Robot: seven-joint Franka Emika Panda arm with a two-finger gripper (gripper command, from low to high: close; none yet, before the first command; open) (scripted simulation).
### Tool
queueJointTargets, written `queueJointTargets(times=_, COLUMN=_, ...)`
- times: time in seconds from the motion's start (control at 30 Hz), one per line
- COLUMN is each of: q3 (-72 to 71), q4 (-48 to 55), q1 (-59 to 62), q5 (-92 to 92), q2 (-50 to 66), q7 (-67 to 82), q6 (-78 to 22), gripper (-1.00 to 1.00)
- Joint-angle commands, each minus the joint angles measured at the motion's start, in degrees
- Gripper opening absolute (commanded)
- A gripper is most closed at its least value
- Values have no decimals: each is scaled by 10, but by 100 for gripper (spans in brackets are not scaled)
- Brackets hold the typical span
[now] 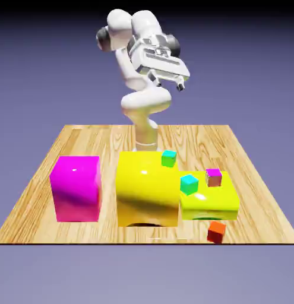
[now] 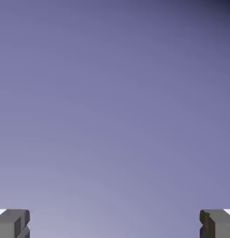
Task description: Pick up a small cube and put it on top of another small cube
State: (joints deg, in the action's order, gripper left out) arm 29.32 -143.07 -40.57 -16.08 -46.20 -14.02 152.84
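Note:
The small cube, tiny and orange-red, sits on the wooden table near its front edge, just in front of the low yellow block. My gripper hangs high above the table's far side, well away from every cube, open with nothing between its fingers. The hand view holds only the blue-violet backdrop, with the two grey fingertips far apart at the bottom corners. None of the cubes appears in that view.
A big yellow block stands mid-table with a cyan small cube at its far right corner. The low yellow block carries another cyan cube and a magenta-topped cube. A big magenta block stands at the exterior view's left.

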Motion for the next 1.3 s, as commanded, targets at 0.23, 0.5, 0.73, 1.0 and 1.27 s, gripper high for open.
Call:
queueJointTargets(times=0.23, q3=122, q4=75, q1=-166, q5=-67, q2=-56, q7=118, q6=-88, gripper=0)
queueJointTargets(times=0.5, q3=244, q4=149, q1=-332, q5=-134, q2=-113, q7=237, q6=-176, gripper=0)
queueJointTargets(times=0.73, q3=351, q4=215, q1=-478, q5=-193, q2=-162, q7=341, q6=-253, gripper=0)
queueJointTargets(times=1.0, q3=473, q4=289, q1=-644, q5=-260, q2=-218, q7=459, q6=-342, gripper=0)
queueJointTargets(times=1.27, q3=595, q4=364, q1=-810, q5=-327, q2=-275, q7=578, q6=-430, gripper=0)
